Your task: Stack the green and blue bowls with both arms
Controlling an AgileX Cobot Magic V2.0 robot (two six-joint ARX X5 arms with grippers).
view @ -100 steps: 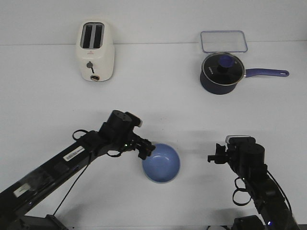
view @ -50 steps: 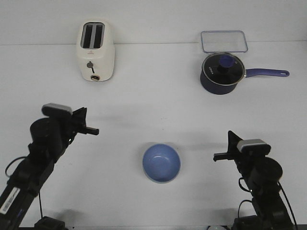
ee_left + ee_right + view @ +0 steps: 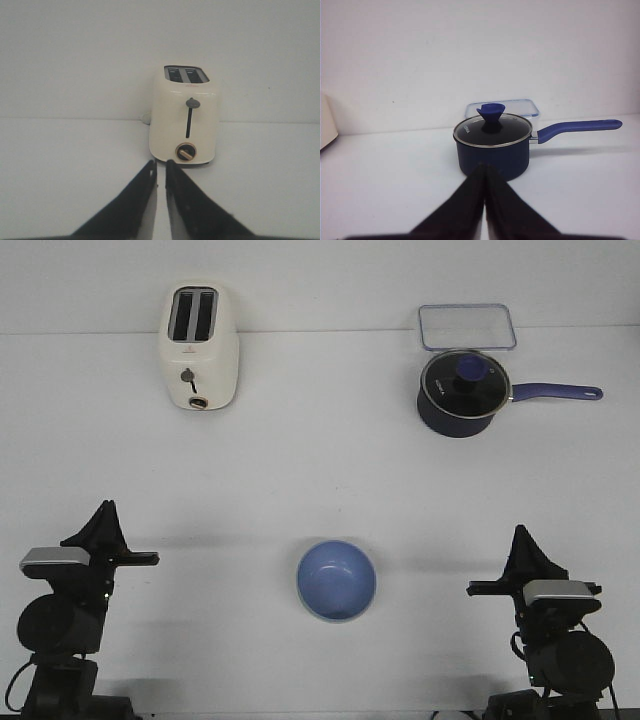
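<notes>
Front view shows my two black jointed arms folded back at the near edge of the white table, the left gripper and the right gripper both pointing away from me, well apart from anything. Between them, near the front edge, sits the small round periwinkle blue bowl, upright and alone; I can see no pale green bowl anywhere, and whether it sits underneath the blue one I cannot tell from here. My left wrist camera shows those pointed black fingers nearly together with only a thin gap, empty, aimed at the cream two-slot toaster at the far side. My right wrist camera shows that claw's fingers pressed together on nothing, aimed at the dark navy saucepan with a glass lid, with a clear plastic lidded box just behind it. I judge the stacking is either finished or stalled for want of the green bowl; my next move calls for confirming where it is before reaching.
</notes>
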